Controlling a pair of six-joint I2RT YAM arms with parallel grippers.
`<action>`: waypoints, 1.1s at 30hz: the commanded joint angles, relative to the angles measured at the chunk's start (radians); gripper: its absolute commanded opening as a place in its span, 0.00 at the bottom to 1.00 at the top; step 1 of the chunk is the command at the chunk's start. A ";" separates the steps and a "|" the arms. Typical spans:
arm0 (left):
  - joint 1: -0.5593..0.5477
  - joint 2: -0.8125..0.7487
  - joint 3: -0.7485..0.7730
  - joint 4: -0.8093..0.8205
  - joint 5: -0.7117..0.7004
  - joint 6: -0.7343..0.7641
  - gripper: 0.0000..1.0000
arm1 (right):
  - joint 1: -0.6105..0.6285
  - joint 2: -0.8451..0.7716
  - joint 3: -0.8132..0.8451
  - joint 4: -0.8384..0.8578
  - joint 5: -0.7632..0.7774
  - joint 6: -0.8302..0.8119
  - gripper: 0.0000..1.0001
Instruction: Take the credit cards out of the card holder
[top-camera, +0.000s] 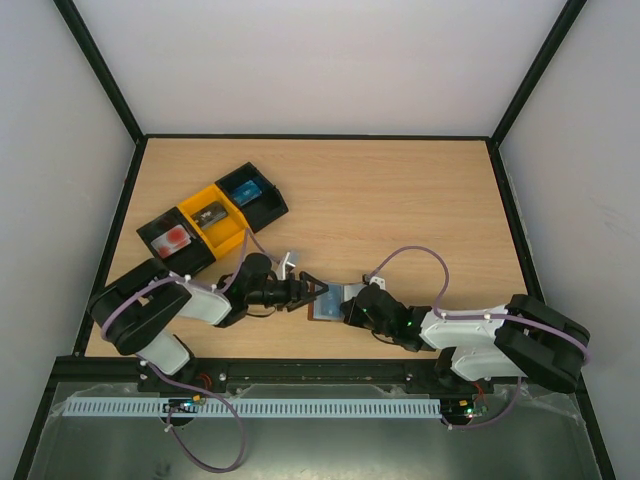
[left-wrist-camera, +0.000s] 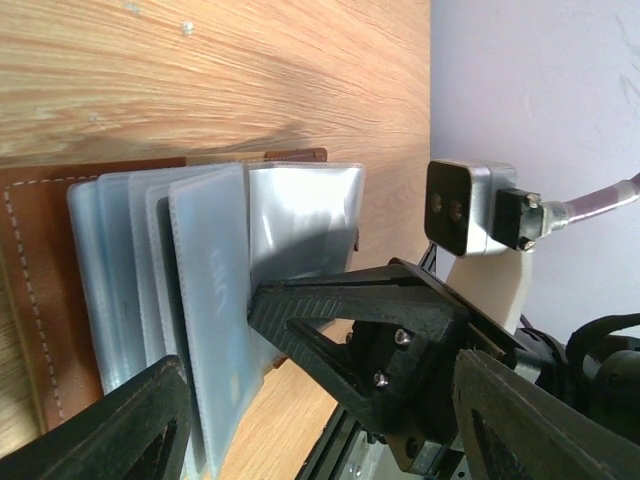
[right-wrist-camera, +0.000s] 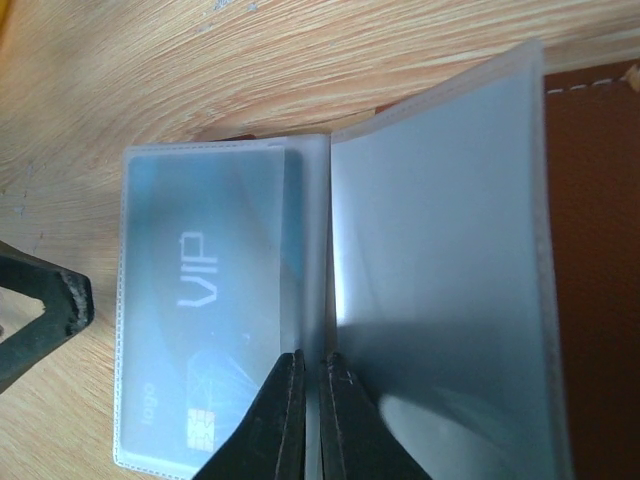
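Note:
The brown card holder (top-camera: 327, 301) lies open on the table between my two grippers, its pale plastic sleeves fanned up; its leather shows in the left wrist view (left-wrist-camera: 40, 300) and the right wrist view (right-wrist-camera: 595, 250). A blue card marked VIP (right-wrist-camera: 200, 320) sits inside one sleeve. My right gripper (right-wrist-camera: 310, 365) is shut on a sleeve edge next to that card; it also shows in the top view (top-camera: 347, 305). My left gripper (top-camera: 305, 292) is open, its fingers (left-wrist-camera: 150, 420) wide apart beside the sleeves, holding nothing.
Three open trays stand in a row at the back left: a black one (top-camera: 160, 228) with a red-patched card (top-camera: 175, 238), a yellow one (top-camera: 232, 222) with a dark card (top-camera: 212, 214), and a black one (top-camera: 270, 205) with a blue card (top-camera: 247, 189). Black frame rails border the table.

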 joint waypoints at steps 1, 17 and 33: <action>-0.011 -0.031 0.028 -0.030 -0.012 0.032 0.73 | 0.005 0.025 -0.031 -0.050 0.022 0.007 0.06; -0.019 0.054 0.039 0.028 0.013 0.021 0.73 | 0.006 0.036 -0.040 -0.025 0.016 0.006 0.06; -0.026 0.084 0.060 0.050 0.040 0.007 0.73 | 0.006 0.062 -0.040 0.007 -0.001 0.001 0.06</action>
